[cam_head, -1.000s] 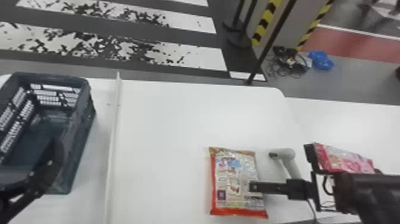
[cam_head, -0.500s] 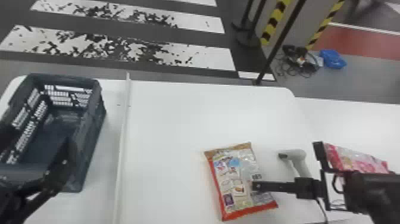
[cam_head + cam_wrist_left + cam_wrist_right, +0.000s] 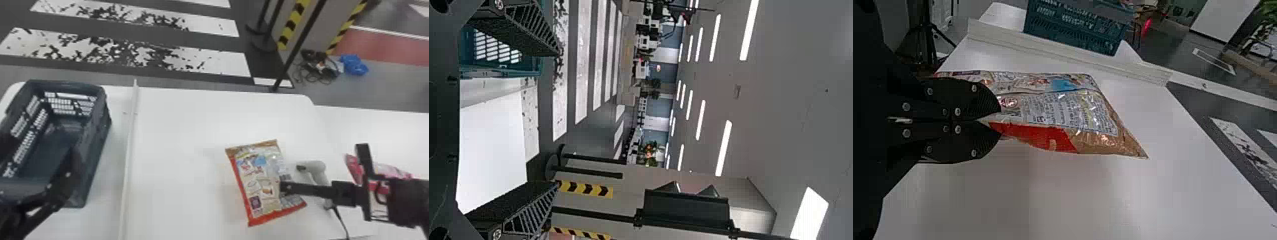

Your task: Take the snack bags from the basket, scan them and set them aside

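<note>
In the head view my right gripper (image 3: 284,187) is over a red-edged snack bag (image 3: 255,182), beside the white handheld scanner (image 3: 314,169). The right wrist view has the right gripper (image 3: 998,120) closed on the edge of the snack bag (image 3: 1068,110), which hangs out from the fingertips above the white table. At the lower left of the head view, my left gripper (image 3: 68,172) is over the dark basket (image 3: 107,121). In the left wrist view the left gripper (image 3: 558,117) has its two fingers wide apart with nothing between them.
A pink snack bag (image 3: 354,169) lies on the right, partly behind the right arm. A raised white strip (image 3: 129,150) runs between the basket and the main table surface (image 3: 178,143). The scanner's cable trails toward the front edge.
The bag in my right gripper has turned, its far end swinging left. The head view has shifted, so the basket and table appear farther right. The right gripper keeps its hold.
</note>
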`<action>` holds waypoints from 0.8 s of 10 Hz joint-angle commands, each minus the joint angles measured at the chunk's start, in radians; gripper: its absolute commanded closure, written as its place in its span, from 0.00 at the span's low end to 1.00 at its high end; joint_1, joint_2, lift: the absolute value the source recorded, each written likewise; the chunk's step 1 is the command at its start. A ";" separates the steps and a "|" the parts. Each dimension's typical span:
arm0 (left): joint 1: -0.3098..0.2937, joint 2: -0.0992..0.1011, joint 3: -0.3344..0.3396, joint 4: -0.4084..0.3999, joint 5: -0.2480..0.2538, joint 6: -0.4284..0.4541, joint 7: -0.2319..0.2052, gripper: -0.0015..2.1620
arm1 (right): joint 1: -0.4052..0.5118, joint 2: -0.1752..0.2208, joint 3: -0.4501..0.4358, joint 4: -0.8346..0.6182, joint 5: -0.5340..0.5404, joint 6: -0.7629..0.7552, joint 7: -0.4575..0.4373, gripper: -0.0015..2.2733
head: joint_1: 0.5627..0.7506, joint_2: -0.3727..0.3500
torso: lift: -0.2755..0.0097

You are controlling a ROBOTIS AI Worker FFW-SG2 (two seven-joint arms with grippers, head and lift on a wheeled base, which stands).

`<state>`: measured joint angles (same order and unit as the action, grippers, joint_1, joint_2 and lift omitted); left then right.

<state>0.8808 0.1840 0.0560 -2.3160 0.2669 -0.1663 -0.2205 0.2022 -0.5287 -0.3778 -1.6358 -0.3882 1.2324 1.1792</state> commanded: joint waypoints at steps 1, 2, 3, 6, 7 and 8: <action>-0.002 0.000 0.001 0.000 0.000 0.003 0.001 0.03 | -0.023 -0.001 -0.104 -0.013 -0.083 0.034 -0.033 0.99 | 0.70 0.19 | 0.70; -0.006 0.000 -0.001 0.003 0.000 0.006 0.001 0.03 | -0.035 0.012 -0.193 0.020 -0.173 -0.021 -0.156 0.99 | 0.70 0.17 | 0.70; -0.008 0.000 -0.001 0.003 -0.009 0.009 0.003 0.03 | -0.070 0.033 -0.273 0.102 -0.265 -0.135 -0.293 0.99 | 0.70 0.12 | 0.70; -0.008 0.002 0.007 0.007 -0.023 0.018 0.012 0.03 | -0.161 0.088 -0.435 0.269 -0.321 -0.374 -0.540 0.99 | 0.70 0.03 | 0.70; -0.010 0.002 0.008 0.007 -0.020 0.021 0.013 0.03 | -0.161 0.105 -0.457 0.312 -0.327 -0.484 -0.635 0.99 | 0.70 0.03 | 0.70; -0.016 0.002 0.008 0.009 -0.020 0.031 0.013 0.03 | -0.156 0.121 -0.464 0.356 -0.328 -0.629 -0.756 0.99 | 0.70 0.03 | 0.70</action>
<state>0.8677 0.1856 0.0641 -2.3072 0.2467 -0.1409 -0.2070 0.0430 -0.4166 -0.8364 -1.3025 -0.7143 0.6779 0.4264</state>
